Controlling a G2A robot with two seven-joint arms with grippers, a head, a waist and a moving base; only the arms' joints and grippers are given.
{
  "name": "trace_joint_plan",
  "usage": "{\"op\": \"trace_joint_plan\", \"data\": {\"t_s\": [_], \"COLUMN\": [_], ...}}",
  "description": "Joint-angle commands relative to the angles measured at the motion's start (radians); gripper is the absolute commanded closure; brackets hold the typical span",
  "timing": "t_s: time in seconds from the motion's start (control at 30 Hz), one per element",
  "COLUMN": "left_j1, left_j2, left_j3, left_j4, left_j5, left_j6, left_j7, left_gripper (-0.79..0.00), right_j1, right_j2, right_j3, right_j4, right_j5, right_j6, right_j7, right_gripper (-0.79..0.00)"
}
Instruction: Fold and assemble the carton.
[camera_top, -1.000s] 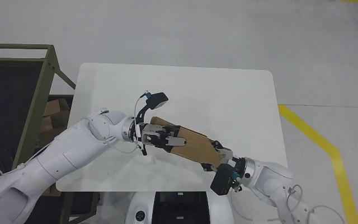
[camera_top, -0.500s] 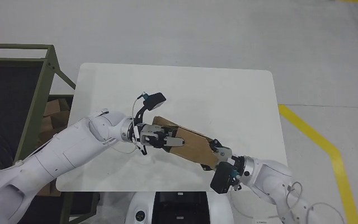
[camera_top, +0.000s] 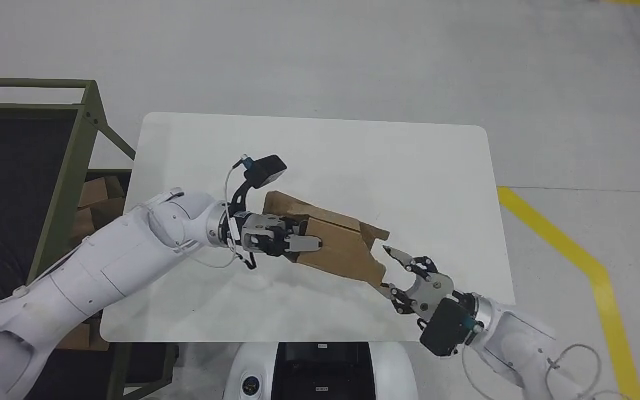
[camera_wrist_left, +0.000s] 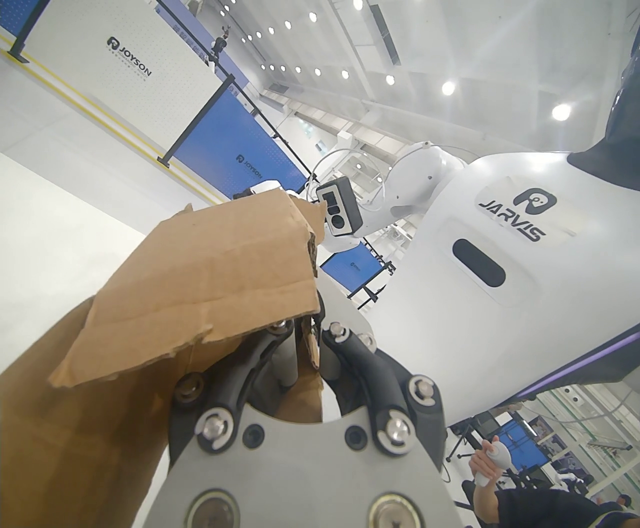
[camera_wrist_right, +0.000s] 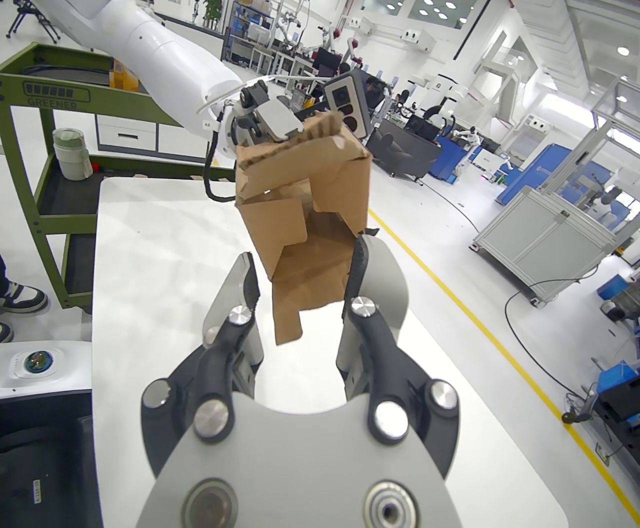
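Hold brown corrugated cardboard carton (camera_top: 335, 245) firm in clamped left gripper (camera_top: 298, 243); bring wide-open right gripper (camera_top: 397, 274), at carton's 4 o'clock end, onto hanging flap (camera_wrist_right: 290, 310), fold inward

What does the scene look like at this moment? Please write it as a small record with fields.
carton: brown cardboard, partly opened into a tube, flaps at the end loose
left end effector: shut on one end of the carton
right end effector: open, at the other end of the carton, not gripping it
table: white, below the carton and both arms
task state: flaps not yet folded in, carton not assembled
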Motion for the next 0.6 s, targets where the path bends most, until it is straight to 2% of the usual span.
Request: {"op": "trace_joint_plan", "data": {"t_s": [0.0, 0.1, 0.13, 0.2, 0.37, 0.57], "left_j1": [0.010, 0.027, 0.034, 0.050, 0.101, 0.101], "left_j2": [0.001, 0.002, 0.001, -0.001, -0.008, -0.008], "left_j3": [-0.017, -0.047, -0.059, -0.085, -0.156, -0.156], "left_j4": [-0.003, -0.010, -0.012, -0.019, -0.016, -0.016], "left_j5": [0.018, 0.040, 0.049, 0.065, 0.097, 0.097], "left_j6": [0.000, 0.000, 0.000, 0.000, 0.000, 0.000], "left_j7": [0.000, 0.000, 0.000, 0.000, 0.000, 0.000], "left_gripper": [0.000, 0.000, 0.000, 0.000, 0.000, 0.000], "right_j1": [-0.027, -0.052, -0.058, -0.061, -0.063, -0.063], "right_j2": [0.002, 0.004, 0.005, 0.007, 0.008, 0.008], "right_j3": [0.025, 0.053, 0.061, 0.079, 0.093, 0.093], "right_j4": [0.008, 0.026, 0.032, 0.042, 0.044, 0.044], "right_j5": [0.029, 0.097, 0.129, 0.185, 0.218, 0.218], "right_j6": [-0.007, -0.041, -0.061, -0.111, -0.128, -0.128], "right_j7": [-0.021, -0.038, -0.037, -0.033, -0.026, -0.026], "right_gripper": [-0.366, -0.400, -0.453, -0.785, -0.785, -0.785]}}
